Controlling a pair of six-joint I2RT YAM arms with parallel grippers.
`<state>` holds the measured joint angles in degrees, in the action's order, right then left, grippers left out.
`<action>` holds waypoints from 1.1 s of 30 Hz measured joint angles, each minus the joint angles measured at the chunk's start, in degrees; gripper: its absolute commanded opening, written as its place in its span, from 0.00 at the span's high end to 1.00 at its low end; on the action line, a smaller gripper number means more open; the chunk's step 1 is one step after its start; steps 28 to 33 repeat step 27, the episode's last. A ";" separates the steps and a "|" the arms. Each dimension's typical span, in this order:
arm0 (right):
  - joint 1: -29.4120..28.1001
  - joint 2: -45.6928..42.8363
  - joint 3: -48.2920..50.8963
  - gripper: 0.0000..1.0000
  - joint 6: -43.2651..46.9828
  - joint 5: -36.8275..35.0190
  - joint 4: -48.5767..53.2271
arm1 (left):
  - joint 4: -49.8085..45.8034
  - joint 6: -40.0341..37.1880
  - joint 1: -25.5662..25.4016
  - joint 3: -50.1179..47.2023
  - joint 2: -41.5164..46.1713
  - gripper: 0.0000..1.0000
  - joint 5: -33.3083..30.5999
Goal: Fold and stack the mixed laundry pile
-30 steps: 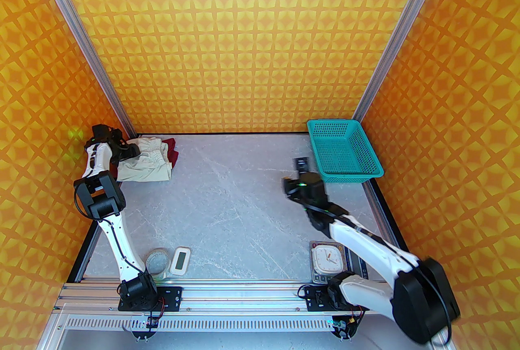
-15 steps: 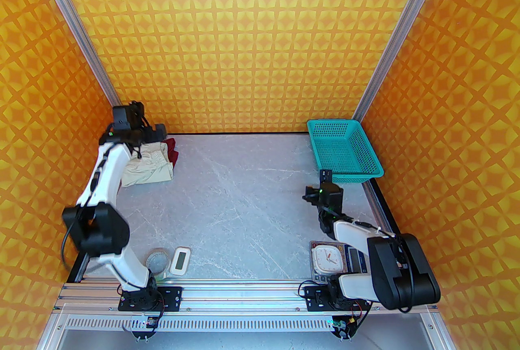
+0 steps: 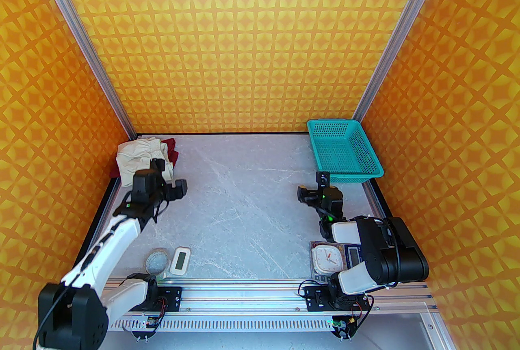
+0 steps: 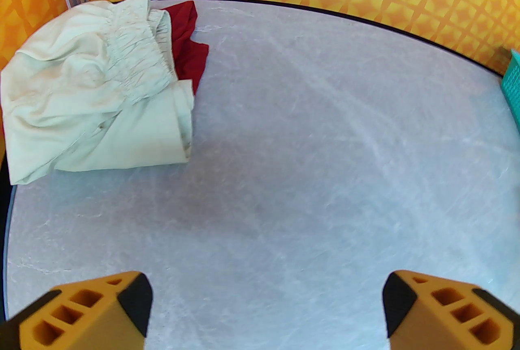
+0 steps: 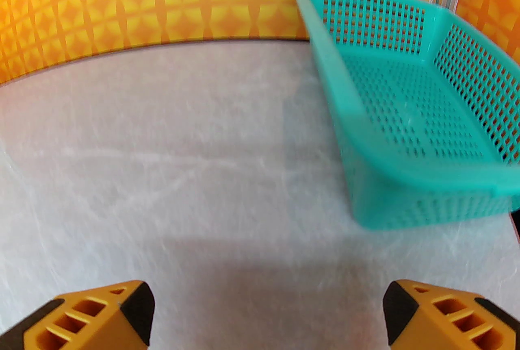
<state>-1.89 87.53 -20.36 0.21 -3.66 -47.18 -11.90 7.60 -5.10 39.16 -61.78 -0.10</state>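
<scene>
The mixed laundry pile [image 3: 138, 153] sits in the far left corner of the table [image 3: 243, 194], cream shorts [image 4: 81, 104] lying on the dark red shirt [image 4: 189, 43]. Both look soft, light and limp; the thick gathered waistband [image 4: 140, 51] or a folded edge seems the surest pinch. The left claw [image 4: 266, 311] and right claw [image 5: 268, 311] gape wide, holding nothing. The grey table looks smooth; orange patterned walls [image 3: 260, 35] crowd close, teal basket [image 5: 406, 96] far right.

The shorts [image 4: 93, 96] were soft, wrinkled cream cloth, the shirt [image 4: 189, 51] matt dark red cloth; the basket [image 5: 426, 198] was smooth, perforated teal plastic, and the table [image 4: 325, 137] looked like matt, veined grey stone.
</scene>
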 measured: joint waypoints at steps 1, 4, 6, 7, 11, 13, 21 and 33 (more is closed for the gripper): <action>0.00 -0.11 -0.04 0.01 -0.02 0.00 -0.22 | 1.97 -0.96 0.00 -1.18 0.20 0.01 -0.44; 0.00 -0.24 -0.04 0.01 -0.17 0.00 -0.44 | 11.98 -4.83 0.00 -6.67 -0.83 0.01 -1.36; 0.00 -0.24 -0.04 0.02 -0.20 0.00 -0.48 | 21.88 -7.17 0.00 -11.34 -4.00 0.01 -1.49; 0.00 -0.24 -0.04 0.02 -0.20 0.00 -0.48 | 26.18 -8.02 0.00 -13.42 -5.75 0.01 -1.49; 0.00 -0.24 -0.04 0.01 -0.17 0.00 -0.48 | 37.81 -10.73 0.50 -18.05 -14.69 0.01 -1.44; 0.00 -0.24 -0.04 0.01 -0.17 0.00 -0.48 | 42.32 -12.26 0.85 -18.40 -16.41 0.01 -1.31; 0.00 -0.24 -0.09 0.01 -0.17 0.00 -0.46 | 65.92 -12.33 6.34 -22.40 -26.49 0.01 -0.35; -0.02 -0.24 -0.94 0.02 -0.17 0.00 -0.26 | 63.67 -10.43 8.31 -18.34 -27.06 0.01 0.79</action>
